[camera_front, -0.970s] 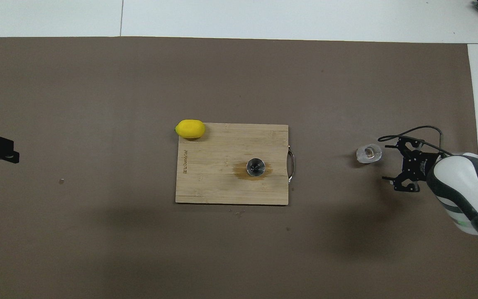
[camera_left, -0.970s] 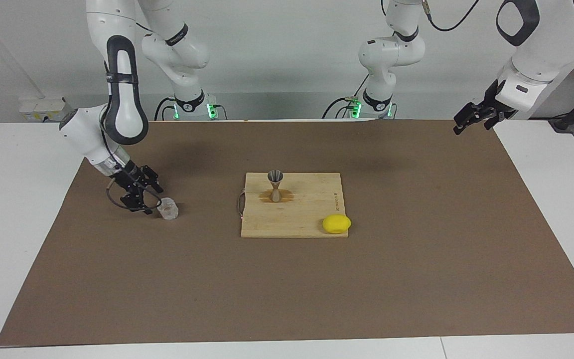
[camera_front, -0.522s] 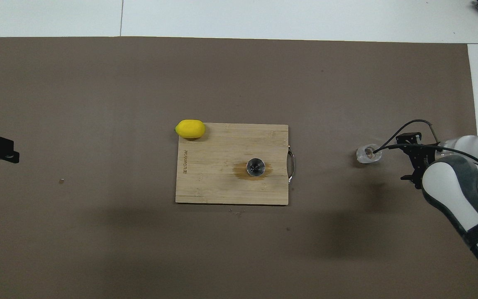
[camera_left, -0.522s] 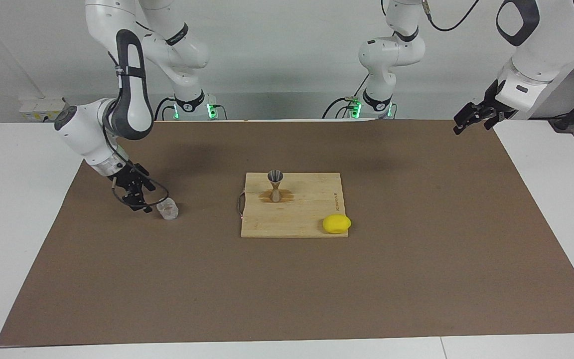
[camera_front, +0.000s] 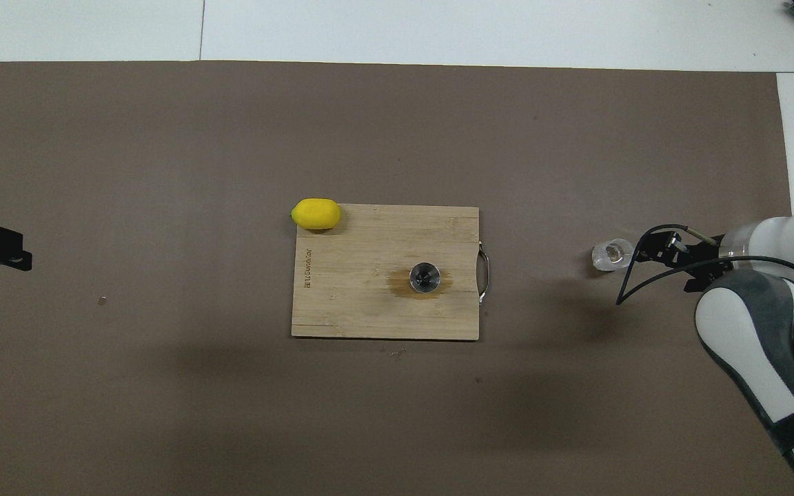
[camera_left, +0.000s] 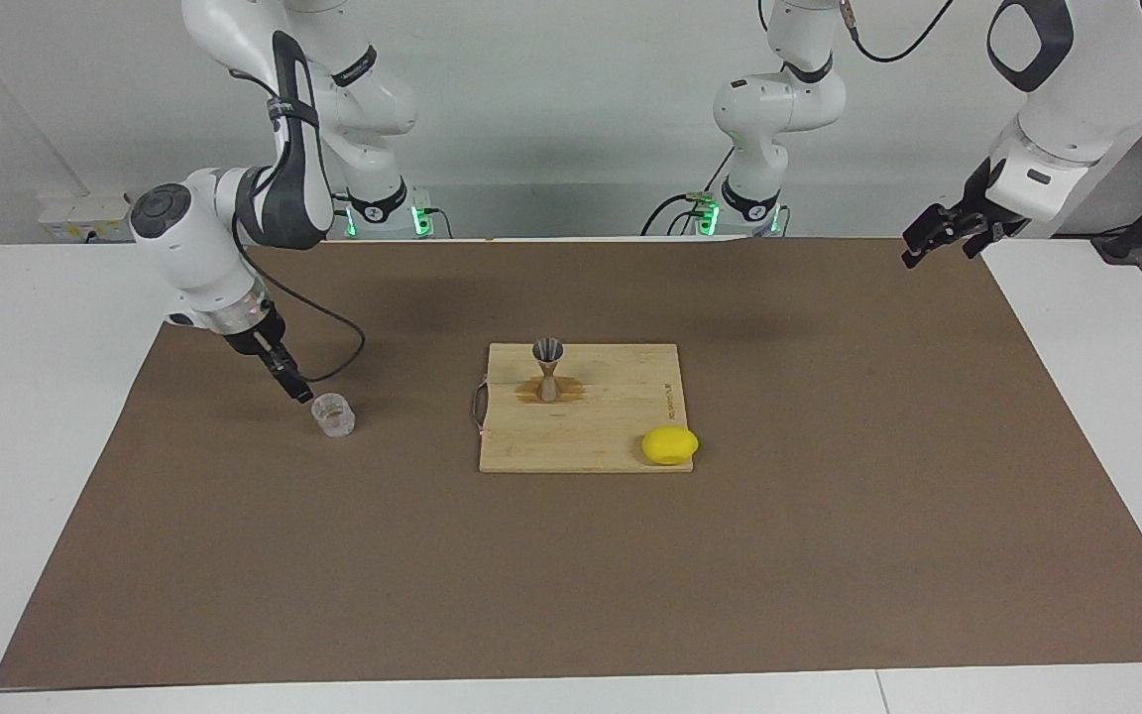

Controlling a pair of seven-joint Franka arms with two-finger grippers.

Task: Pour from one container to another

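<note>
Clear bumpy glass tumbler (camera_left: 333, 415) mid-left on brown mat (camera_left: 829, 555). Right gripper (camera_left: 301, 393) beside rim, grip unclear. Left gripper (camera_left: 938, 236) upper right, grip unclear. Grey metal jigger (camera_left: 547, 368) centre on wooden board (camera_left: 611, 426); yellow lemon (camera_left: 670, 445) at board corner.

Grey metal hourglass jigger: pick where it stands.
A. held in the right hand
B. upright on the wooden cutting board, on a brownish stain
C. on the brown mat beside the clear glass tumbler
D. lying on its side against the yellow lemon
B: the grey metal hourglass jigger stands upright on the wooden cutting board, with a brownish stain around its base.
</note>
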